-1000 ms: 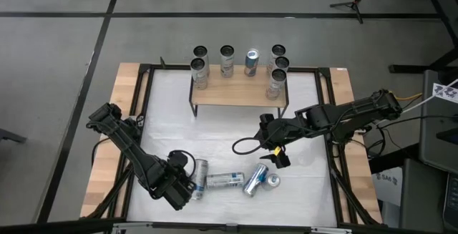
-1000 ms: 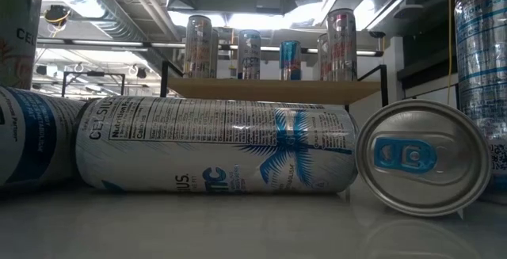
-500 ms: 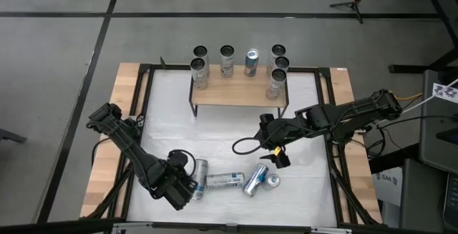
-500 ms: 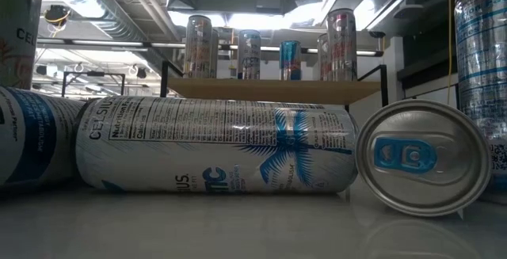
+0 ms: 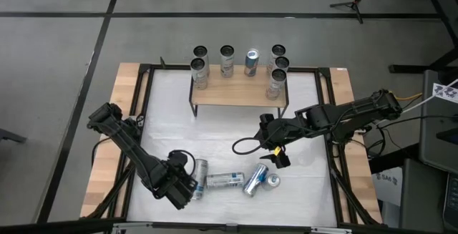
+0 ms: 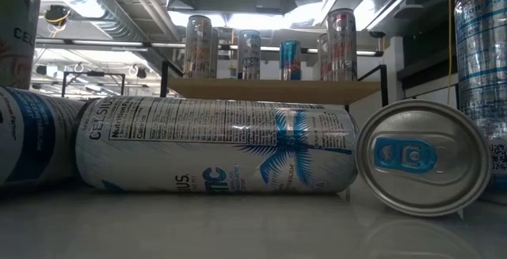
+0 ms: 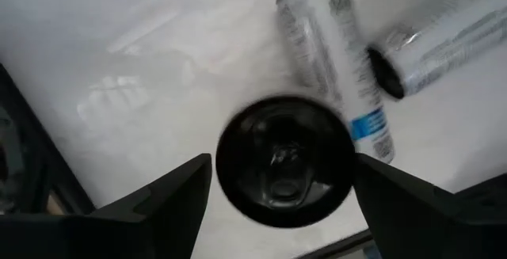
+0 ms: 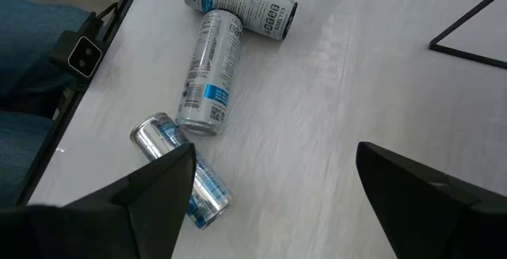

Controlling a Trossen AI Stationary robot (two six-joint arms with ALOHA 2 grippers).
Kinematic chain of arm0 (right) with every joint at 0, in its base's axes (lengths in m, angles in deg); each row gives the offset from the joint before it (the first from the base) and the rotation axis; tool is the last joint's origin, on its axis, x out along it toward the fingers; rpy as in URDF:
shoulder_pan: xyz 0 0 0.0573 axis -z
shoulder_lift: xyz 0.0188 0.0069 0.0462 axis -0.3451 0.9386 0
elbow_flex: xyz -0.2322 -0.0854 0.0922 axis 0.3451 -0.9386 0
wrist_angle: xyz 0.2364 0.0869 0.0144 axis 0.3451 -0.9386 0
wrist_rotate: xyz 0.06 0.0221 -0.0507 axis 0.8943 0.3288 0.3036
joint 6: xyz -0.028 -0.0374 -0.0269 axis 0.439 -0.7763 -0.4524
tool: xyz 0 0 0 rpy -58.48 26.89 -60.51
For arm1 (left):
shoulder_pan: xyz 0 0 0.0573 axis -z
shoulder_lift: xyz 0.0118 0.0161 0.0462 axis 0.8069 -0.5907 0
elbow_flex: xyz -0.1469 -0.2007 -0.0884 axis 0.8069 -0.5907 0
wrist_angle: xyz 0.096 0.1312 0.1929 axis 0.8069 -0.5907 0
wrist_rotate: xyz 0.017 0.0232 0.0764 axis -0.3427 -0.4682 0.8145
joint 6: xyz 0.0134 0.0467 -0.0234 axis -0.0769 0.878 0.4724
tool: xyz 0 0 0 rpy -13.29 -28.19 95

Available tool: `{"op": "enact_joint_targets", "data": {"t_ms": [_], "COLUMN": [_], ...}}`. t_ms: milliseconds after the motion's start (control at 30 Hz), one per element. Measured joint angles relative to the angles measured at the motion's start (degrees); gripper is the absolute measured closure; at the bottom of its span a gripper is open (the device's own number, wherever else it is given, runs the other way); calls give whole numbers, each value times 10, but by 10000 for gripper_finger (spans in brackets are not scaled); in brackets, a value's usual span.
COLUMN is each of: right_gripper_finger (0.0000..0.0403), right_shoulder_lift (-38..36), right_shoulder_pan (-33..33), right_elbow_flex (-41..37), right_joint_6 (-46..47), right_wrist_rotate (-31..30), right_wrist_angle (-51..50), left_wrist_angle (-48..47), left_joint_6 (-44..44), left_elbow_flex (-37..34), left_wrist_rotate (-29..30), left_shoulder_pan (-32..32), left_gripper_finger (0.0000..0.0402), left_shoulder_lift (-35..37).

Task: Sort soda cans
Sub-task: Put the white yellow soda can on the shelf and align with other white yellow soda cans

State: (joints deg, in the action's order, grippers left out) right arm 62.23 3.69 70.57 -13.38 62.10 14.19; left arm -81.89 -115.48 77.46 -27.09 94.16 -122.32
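Note:
My left gripper (image 5: 184,185) points straight down near the table's near-left edge, shut on an upright soda can with a dark top (image 7: 285,164). In the high view the gripper's body hides this can. To its right three silver-and-blue soda cans lie on their sides (image 5: 200,171) (image 5: 225,179) (image 5: 254,180), and one (image 5: 273,181) stands beside them. My right gripper (image 5: 278,155) (image 8: 276,148) hangs open above the table, just beyond those cans, with nothing between its fingers. My left gripper pinches the upright can between its two fingers, one on each opposite side just under the top rim (image 7: 226,164). The fingers come from above, pointing down. The can stays upright; whether its base is on the table does not show.
A wooden shelf (image 5: 236,94) at the far side carries several upright cans. A black cable loop (image 5: 243,147) hangs from my right gripper above the white table top (image 5: 215,130), which has free room in its middle. A person's legs (image 8: 32,61) show beyond the near edge.

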Motion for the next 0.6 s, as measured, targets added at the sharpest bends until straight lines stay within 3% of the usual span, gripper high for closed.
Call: {"op": "enact_joint_targets", "data": {"t_ms": [600], "right_gripper_finger": [59], "right_shoulder_lift": [0], "right_shoulder_pan": [0], "right_elbow_flex": [0], "right_joint_6": [0], "right_wrist_rotate": [0], "right_wrist_angle": [0], "left_wrist_angle": [38], "left_joint_6": [49], "left_elbow_flex": [-35], "left_wrist_rotate": [-3], "left_shoulder_pan": [0], "left_gripper_finger": [108], "left_shoulder_lift": [0]}}
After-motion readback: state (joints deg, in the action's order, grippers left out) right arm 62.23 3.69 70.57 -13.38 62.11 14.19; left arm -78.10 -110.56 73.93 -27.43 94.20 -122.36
